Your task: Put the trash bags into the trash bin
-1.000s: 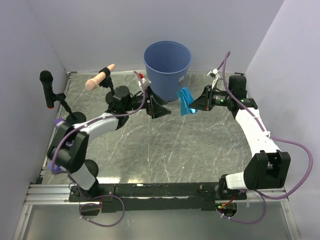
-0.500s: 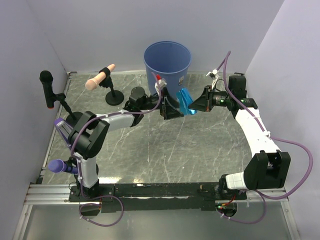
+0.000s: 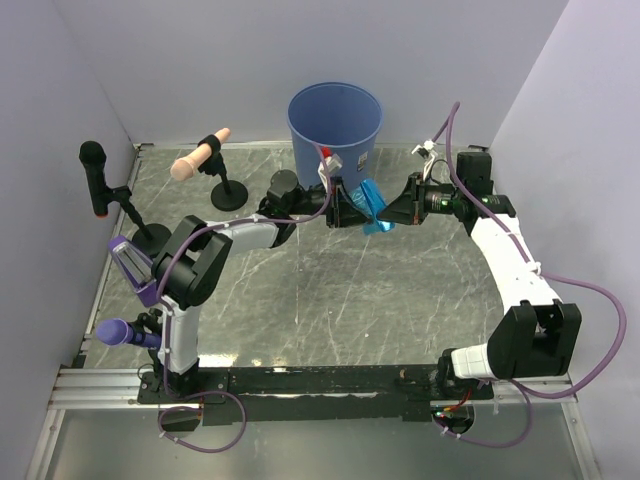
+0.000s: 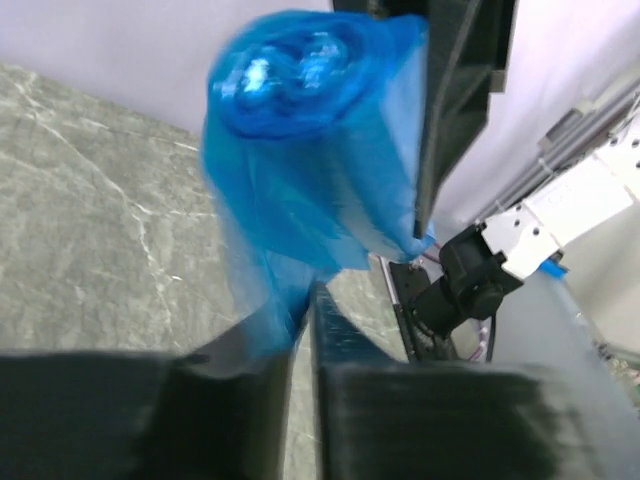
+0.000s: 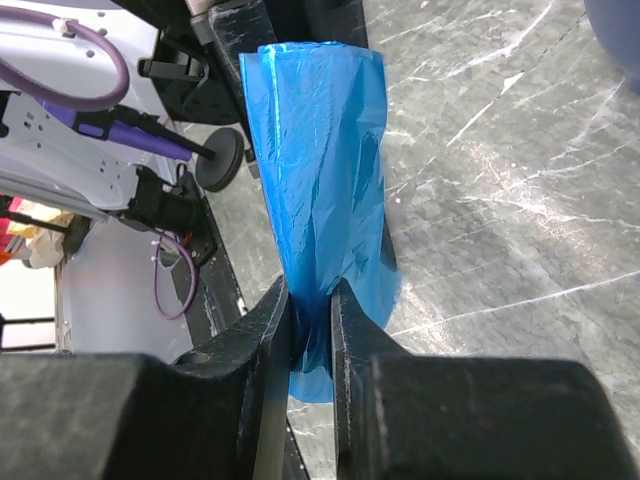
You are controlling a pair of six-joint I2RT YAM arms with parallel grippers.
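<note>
Blue trash bag (image 3: 376, 207): hangs between both jaws
Left gripper (image 3: 358, 208): arm stretched rightward, clamped on film
Right gripper (image 3: 390, 211): arm reaching leftward, clamped on bag
Trash bin (image 3: 335, 125): just behind jaws

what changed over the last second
The left gripper moved a little right to the bag and closed on its end. The right gripper kept its grip on the bag, in the same place in front of the bin, which did not move.
</note>
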